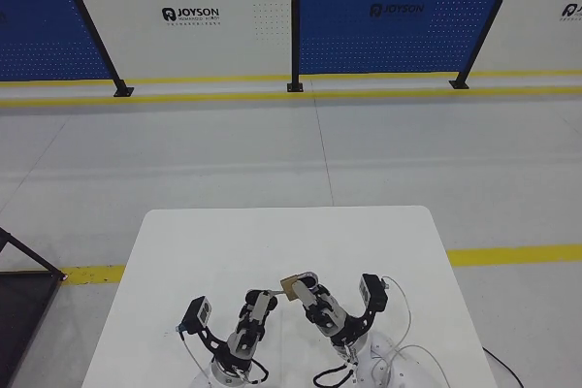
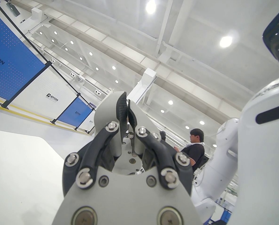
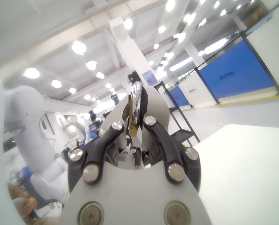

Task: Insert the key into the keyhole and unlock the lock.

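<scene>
Both arms hover low over the near edge of the white table (image 1: 272,238), grippers tilted upward. My right gripper (image 3: 137,97) is shut on the padlock (image 3: 135,105), whose brass body and chrome shackle sit edge-on between the pads. In the top view the padlock (image 1: 293,285) sits at the tip of the right gripper (image 1: 308,295). My left gripper (image 2: 126,101) is shut on a thin flat key (image 2: 129,112), mostly hidden by the pads. In the top view the left gripper (image 1: 263,302) is just left of the lock, with the key (image 1: 275,293) pointing at the brass body.
A black metal rack (image 1: 15,276) stands off the table's left side. White cables (image 1: 407,351) trail over the near right corner. Yellow floor lines and blue-and-white barrier panels (image 1: 388,34) lie far behind. The table's far half is bare.
</scene>
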Robot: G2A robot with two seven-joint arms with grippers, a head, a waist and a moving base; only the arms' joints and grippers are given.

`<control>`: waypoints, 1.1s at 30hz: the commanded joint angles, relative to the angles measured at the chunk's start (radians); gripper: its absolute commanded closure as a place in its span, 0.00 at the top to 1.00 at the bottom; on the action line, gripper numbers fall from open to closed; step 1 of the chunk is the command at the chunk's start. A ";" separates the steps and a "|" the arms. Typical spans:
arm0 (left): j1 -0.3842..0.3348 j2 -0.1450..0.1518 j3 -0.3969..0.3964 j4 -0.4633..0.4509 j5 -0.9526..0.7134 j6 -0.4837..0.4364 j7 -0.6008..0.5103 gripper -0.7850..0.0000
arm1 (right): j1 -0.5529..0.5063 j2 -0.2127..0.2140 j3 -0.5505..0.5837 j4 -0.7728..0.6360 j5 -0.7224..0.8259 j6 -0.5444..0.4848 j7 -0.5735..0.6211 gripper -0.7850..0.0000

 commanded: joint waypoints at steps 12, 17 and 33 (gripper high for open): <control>0.007 -0.010 -0.005 -0.048 -0.101 -0.002 0.003 0.00 | -0.057 -0.009 0.022 -0.053 0.103 -0.002 -0.068 0.00; 0.004 -0.014 -0.011 -0.043 -0.075 0.006 0.010 0.00 | -0.052 -0.010 0.021 -0.047 0.082 0.019 -0.049 0.00; -0.013 -0.031 0.022 -0.042 -0.081 0.032 0.037 0.00 | -0.073 -0.022 0.010 -0.086 0.168 0.063 -0.043 0.00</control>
